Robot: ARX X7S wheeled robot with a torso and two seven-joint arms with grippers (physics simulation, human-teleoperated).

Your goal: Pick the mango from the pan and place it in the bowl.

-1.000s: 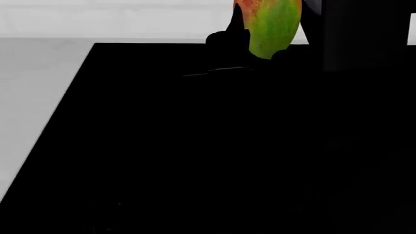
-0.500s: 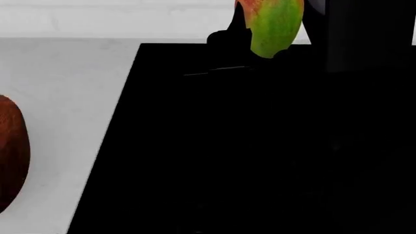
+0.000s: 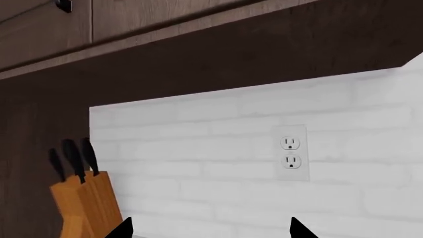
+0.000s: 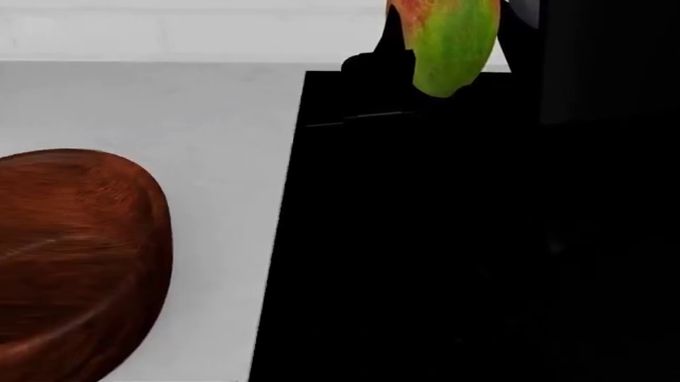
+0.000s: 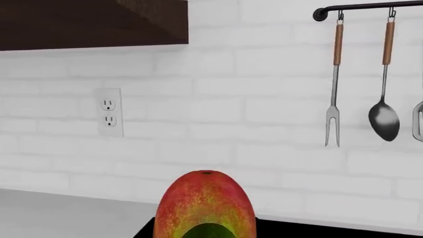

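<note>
I had the right gripper (image 4: 447, 76) clamped on the mango (image 4: 451, 44), lifted far right of the bowl (image 4: 75, 255) at near left. Left gripper (image 3: 208, 230) fingertips apart, holding nothing.

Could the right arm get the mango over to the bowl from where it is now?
Probably yes. The right gripper holds the mango up high, and the bowl sits low to its left with white counter and part of the black cooktop between them. Nothing visible blocks the way, though the actual reach can't be judged.
</note>
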